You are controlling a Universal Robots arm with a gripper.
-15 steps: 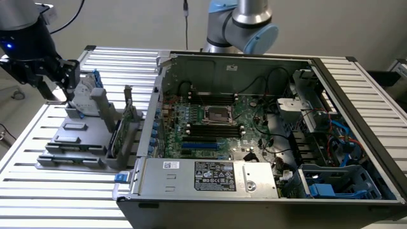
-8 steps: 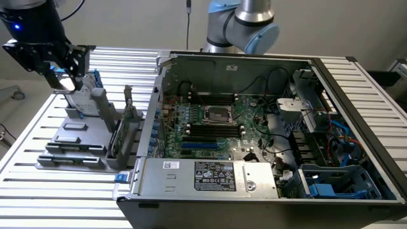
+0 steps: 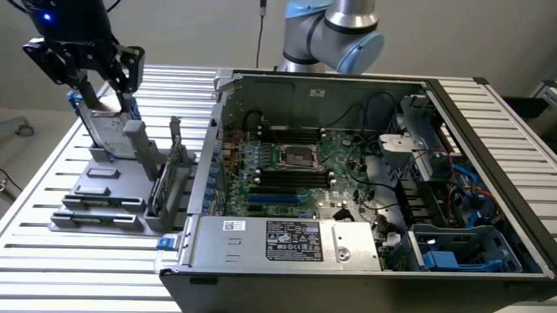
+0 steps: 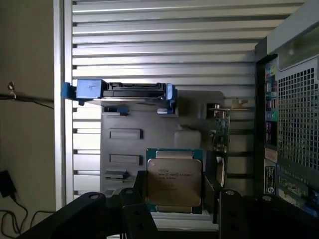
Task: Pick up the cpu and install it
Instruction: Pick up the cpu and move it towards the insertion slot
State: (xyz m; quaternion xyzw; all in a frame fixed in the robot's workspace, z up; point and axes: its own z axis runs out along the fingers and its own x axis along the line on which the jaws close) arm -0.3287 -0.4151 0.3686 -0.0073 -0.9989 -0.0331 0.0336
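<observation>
The cpu point(image 4: 174, 181) lies flat between the end effector's point(image 4: 174, 206) spread fingers point(image 4: 135, 209). End effector closed on the chip, holding it in the air.

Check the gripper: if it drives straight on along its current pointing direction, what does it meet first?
Most likely the grey parts holder. In the wrist view it sits directly ahead, beyond the cpu held between the fingers of the gripper. Depth to it is unclear.
</observation>
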